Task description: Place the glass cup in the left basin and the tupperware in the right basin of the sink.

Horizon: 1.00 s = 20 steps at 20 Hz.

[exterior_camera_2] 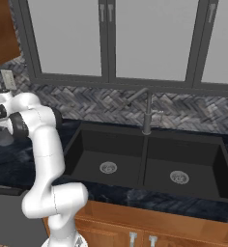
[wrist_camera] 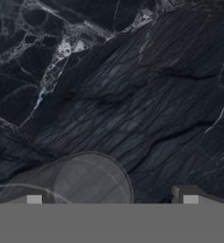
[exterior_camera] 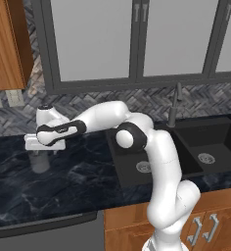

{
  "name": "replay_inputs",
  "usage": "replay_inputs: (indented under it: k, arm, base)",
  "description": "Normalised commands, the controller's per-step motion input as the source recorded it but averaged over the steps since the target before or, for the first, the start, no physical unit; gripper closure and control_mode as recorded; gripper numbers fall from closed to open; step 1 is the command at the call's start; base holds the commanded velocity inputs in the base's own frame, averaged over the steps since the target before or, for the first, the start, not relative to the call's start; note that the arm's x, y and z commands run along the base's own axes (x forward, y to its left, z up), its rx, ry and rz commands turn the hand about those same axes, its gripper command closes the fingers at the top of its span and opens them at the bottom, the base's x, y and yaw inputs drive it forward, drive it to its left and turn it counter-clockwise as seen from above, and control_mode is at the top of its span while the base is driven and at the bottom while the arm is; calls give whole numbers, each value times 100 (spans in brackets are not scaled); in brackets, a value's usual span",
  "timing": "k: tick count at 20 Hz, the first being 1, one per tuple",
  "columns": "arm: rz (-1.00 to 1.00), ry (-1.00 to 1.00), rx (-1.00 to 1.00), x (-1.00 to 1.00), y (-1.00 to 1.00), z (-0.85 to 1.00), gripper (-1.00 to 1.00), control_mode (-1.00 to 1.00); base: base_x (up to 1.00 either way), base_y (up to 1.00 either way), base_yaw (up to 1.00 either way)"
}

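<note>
So the arm is swung way out to the left over the dark marble bench (exterior_camera: 63, 186), and the end effector (exterior_camera: 41, 153) hangs pointing down right over the glass cup (exterior_camera: 40, 162). The cup stands upright on the bench, well to the left of the sink (exterior_camera: 186, 147), around the middle of the bench's depth.

In the hand view the see-through bottom of the cup (wrist_camera: 92, 180) sits low between the two fingertips (wrist_camera: 34, 199), and the round rim arcs across the left tip and out past it to the left. The fingers are spread wide and I can't see either one pressing on the glass, so it looks open and set over the cup's rim, not gripping it. From the left base view the fingers seem to reach down at the top of the cup, but whether they touch is too blurry to call.

From the right base view the cup (exterior_camera_2: 5, 137) peeks out at the far left edge behind the arm, and the black double sink is in plain sight: left basin (exterior_camera_2: 106, 154) and right basin (exterior_camera_2: 181, 164), each with a silver drain, nothing in either. The dark faucet (exterior_camera_2: 146, 111) stands behind the divider.

I can't make out the tupperware anywhere with any confidence.
</note>
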Motion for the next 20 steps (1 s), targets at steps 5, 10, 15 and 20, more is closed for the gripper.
replay_inputs:
  k: [5,10,15,20]
  arm:
    - [0,0,0,-8,0,-28,-100,-100]
    - [0,2,0,-15,0,-34,-100,-100]
    - [0,4,0,-10,0,-37,-100,-100]
    - [0,4,0,-4,0,-41,-100,-100]
  base:
    - [0,0,0]
    - [0,0,0]
    - [0,0,0]
    - [0,0,0]
